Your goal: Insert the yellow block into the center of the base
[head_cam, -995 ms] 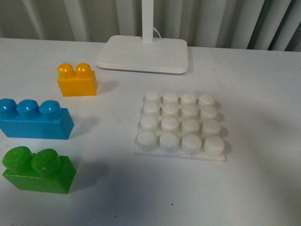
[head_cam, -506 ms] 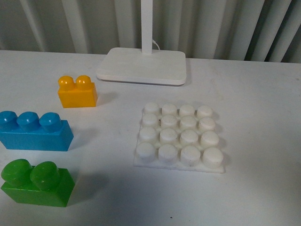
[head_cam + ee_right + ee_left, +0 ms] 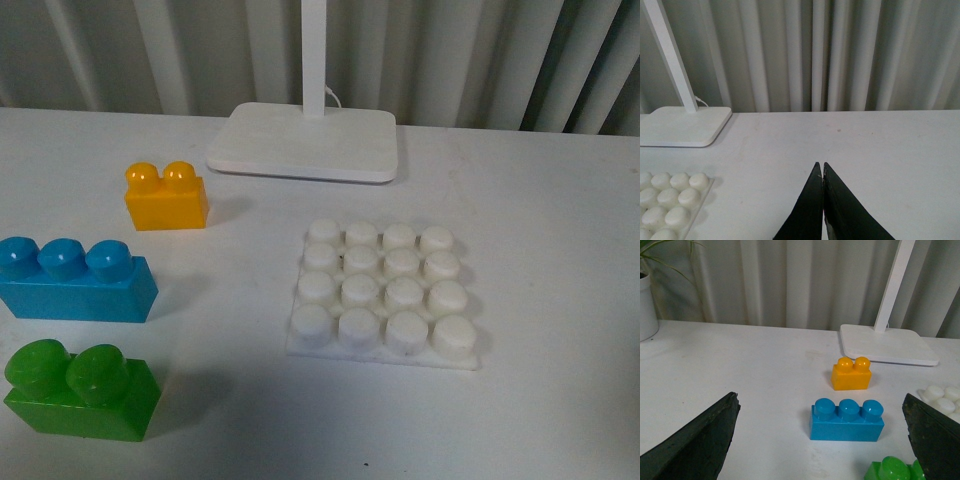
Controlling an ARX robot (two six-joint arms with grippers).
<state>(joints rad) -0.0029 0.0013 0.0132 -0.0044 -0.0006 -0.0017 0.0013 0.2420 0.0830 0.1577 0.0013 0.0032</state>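
- The left pincer [image 3: 820,397] is seen wide open, its dark fingers [image 3: 695,440] spread far apart over the white counter [image 3: 560,220] by the left edge.
- A green two-stud plastic brick [image 3: 80,390] is set at the near left corner.
- A blue three-stud plastic brick [image 3: 75,280] is placed just behind it, along the left edge.
- The small orange-yellow two-stud plastic block [image 3: 166,197] is found upright on the counter, farther back and left of the middle, well apart from the base.
- The flat white square studded base [image 3: 385,290] is laid about mid-counter, all sixteen studs uncovered.
- A smooth white lamp stand with a pole [image 3: 305,140] is set at the far edge, behind the base.
- The right pincer [image 3: 821,165] is closed, its tips pressed together, on the right-edge side of the base.
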